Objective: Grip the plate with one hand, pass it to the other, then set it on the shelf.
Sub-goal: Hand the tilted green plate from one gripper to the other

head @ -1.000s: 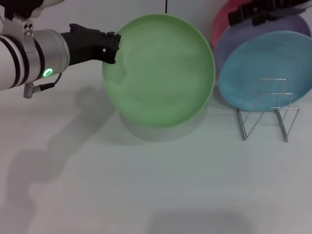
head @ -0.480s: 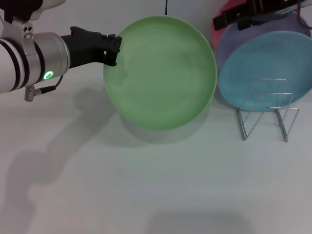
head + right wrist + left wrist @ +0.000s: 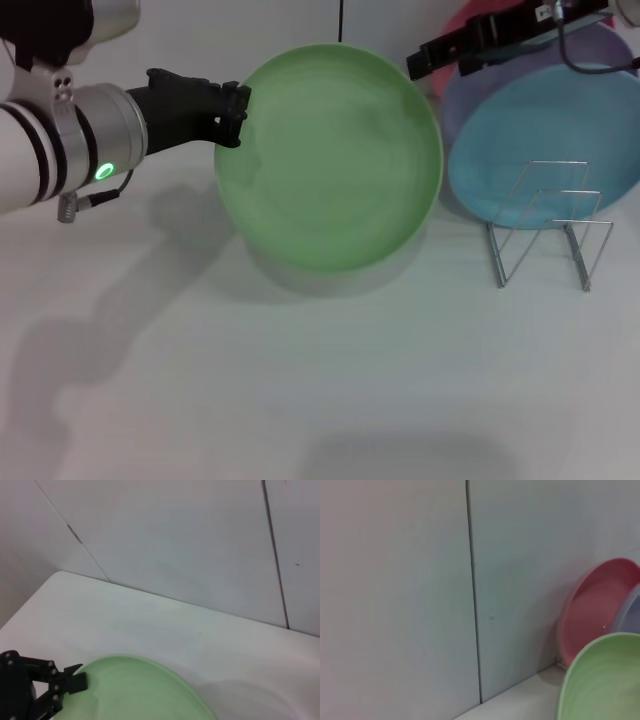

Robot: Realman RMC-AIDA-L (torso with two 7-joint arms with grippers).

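The light-green plate (image 3: pixel 330 155) hangs above the table, held at its left rim by my left gripper (image 3: pixel 232 108), which is shut on it. The plate also shows in the left wrist view (image 3: pixel 602 680) and the right wrist view (image 3: pixel 132 690). My right gripper (image 3: pixel 425 62) reaches in from the upper right, close to the plate's upper right rim, apart from it. The left gripper also shows in the right wrist view (image 3: pixel 65 685). The wire shelf (image 3: pixel 548 228) stands at the right on the table.
A light-blue plate (image 3: pixel 545 140) leans in the shelf, with a lavender plate (image 3: pixel 600 50) and a pink plate (image 3: pixel 455 35) behind it. The pink plate also shows in the left wrist view (image 3: pixel 595 605). A white wall (image 3: pixel 470 580) rises behind the table.
My right gripper has moved left toward the green plate's upper right rim. The left gripper and plate have barely shifted.
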